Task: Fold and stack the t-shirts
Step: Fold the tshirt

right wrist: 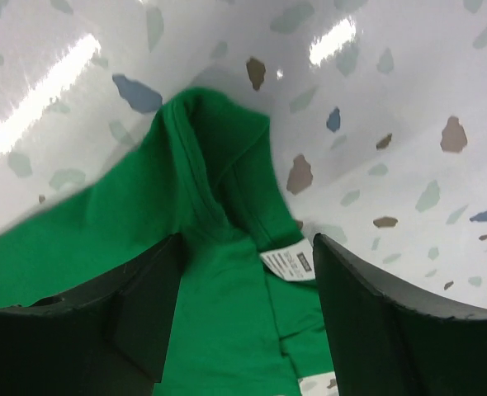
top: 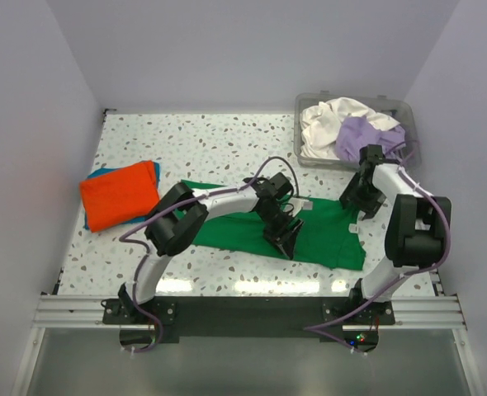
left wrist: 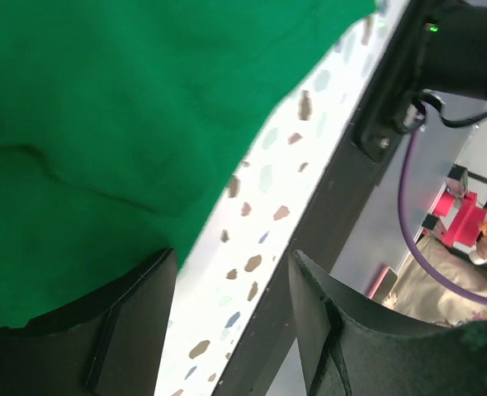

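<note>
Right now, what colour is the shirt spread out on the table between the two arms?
The shirt is bright green; the top view shows it best.

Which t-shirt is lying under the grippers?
The green t-shirt, mid-table; the orange t-shirt lies folded at left, white t-shirt and lavender t-shirt in the bin.

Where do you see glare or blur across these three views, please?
Top external view: sharp, with bright glare strips along the near edge of the table. Left wrist view: the green t-shirt looks soft up close, and the room beyond is blurred. Right wrist view: white glare streaks on the table; the label print is too blurred to read.
</note>
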